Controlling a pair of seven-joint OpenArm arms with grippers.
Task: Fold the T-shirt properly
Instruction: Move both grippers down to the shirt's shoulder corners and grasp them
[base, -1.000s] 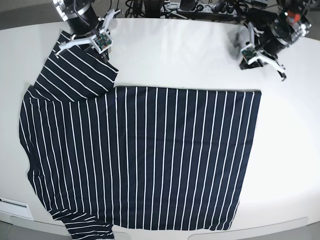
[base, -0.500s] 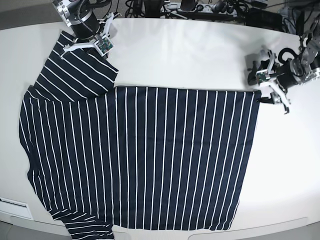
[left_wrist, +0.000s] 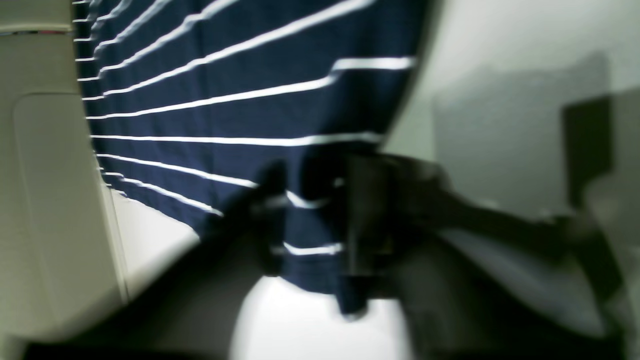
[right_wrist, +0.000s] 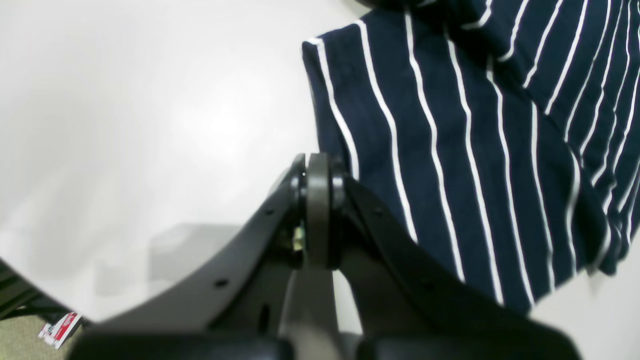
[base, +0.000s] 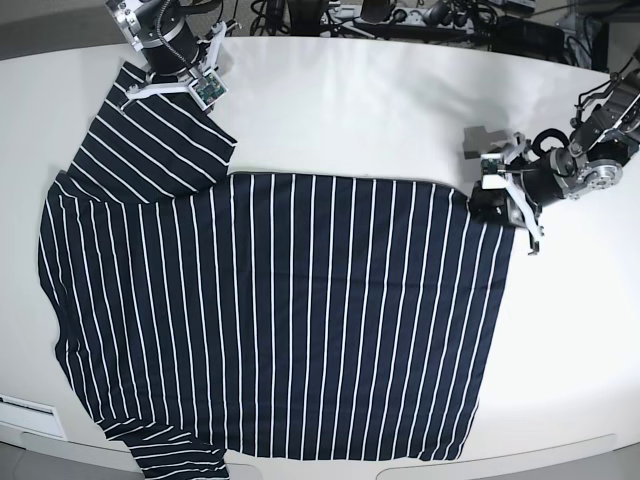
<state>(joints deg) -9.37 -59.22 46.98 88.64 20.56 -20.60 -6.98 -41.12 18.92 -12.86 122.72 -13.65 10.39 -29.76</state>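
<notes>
The T-shirt (base: 280, 310), dark navy with thin white stripes, lies spread flat on the white table (base: 350, 110). My left gripper (base: 497, 196) is low at the shirt's far right corner. The left wrist view is blurred: dark fingers (left_wrist: 270, 225) stand apart with the striped corner (left_wrist: 240, 115) showing between them. My right gripper (base: 180, 82) is at the far left by the sleeve. In the right wrist view its fingers (right_wrist: 317, 215) are pressed together, empty, just off the sleeve's edge (right_wrist: 450, 150).
Cables and a power strip (base: 400, 14) run along the table's back edge. The shirt's near sleeve (base: 175, 455) reaches the table's front edge. A white label (base: 25, 410) sits at the front left corner.
My left gripper has swung in from the far right and come down onto the shirt's far right corner. My right gripper has stayed by the far sleeve. That corner has been pushed toward the front; the rest of the shirt has not shifted.
</notes>
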